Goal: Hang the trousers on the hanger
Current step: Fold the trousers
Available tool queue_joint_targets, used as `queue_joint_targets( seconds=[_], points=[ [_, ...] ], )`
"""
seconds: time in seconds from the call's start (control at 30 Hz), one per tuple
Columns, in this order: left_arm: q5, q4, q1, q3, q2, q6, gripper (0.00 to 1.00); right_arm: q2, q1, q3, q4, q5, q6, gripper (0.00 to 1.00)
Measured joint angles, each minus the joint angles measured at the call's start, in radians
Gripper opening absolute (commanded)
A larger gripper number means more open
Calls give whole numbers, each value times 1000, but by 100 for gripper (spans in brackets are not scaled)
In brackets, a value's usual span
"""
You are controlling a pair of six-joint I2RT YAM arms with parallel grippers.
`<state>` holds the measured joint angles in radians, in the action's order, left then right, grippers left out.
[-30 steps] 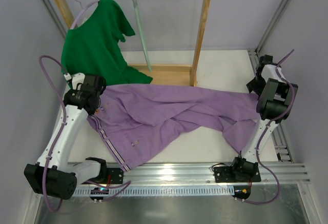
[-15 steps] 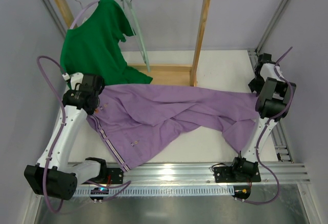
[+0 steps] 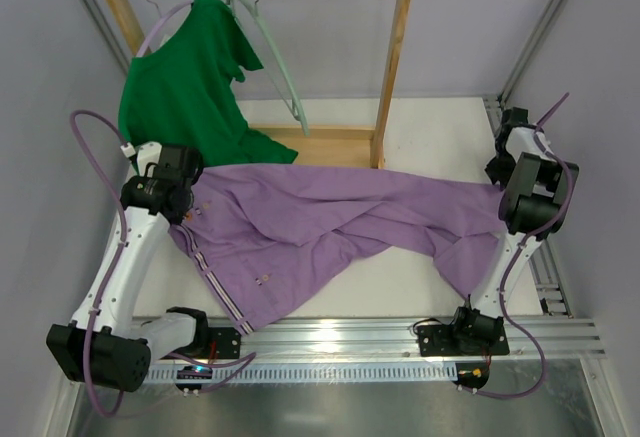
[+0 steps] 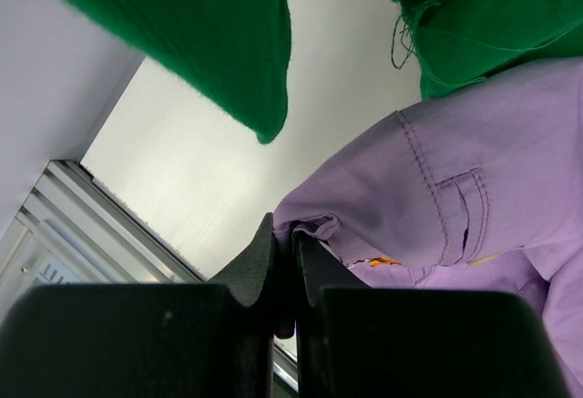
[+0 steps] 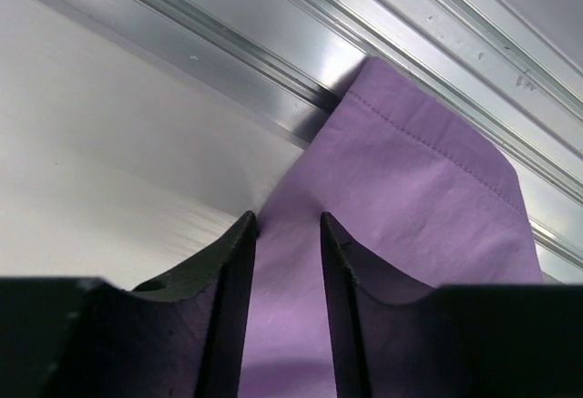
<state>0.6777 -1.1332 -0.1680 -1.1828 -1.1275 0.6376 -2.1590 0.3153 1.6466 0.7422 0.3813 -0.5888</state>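
Note:
The lilac trousers lie spread across the table, waistband to the left and legs running right. My left gripper is shut on the waistband edge; in the left wrist view its jaws pinch a fold of purple cloth. My right gripper is at the far leg end. There its jaws stand open a narrow way, straddling the purple fabric that lies between them. The pale grey-green hanger hangs bare from the wooden rail, tilted.
A dark green T-shirt on a lavender hanger hangs at the rack's left, its hem just above my left gripper. The wooden rack stands at the back. An aluminium rail runs along the table's right edge, beside the leg end.
My right gripper's jaws have narrowed around the trouser leg. The pale hanger has swung and turned on the rail. The left gripper holds as before.

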Motion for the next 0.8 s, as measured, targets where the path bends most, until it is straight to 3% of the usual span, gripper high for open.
queue_joint_targets(
  seconds=[0.17, 0.27, 0.4, 0.8],
  points=[
    [-10, 4, 0, 0, 1, -6, 0, 24, 2, -36, -2, 5, -2, 42],
    [-17, 14, 0, 3, 5, -10, 0, 27, 2, -42, 1, 3, -7, 33],
    [-18, 22, 0, 11, 9, -11, 0, 29, 0, -48, 0, 0, -10, 4],
    [-16, 43, 16, 21, -17, -13, 0, 77, -6, -54, 10, -6, 14, 4]
  ],
)
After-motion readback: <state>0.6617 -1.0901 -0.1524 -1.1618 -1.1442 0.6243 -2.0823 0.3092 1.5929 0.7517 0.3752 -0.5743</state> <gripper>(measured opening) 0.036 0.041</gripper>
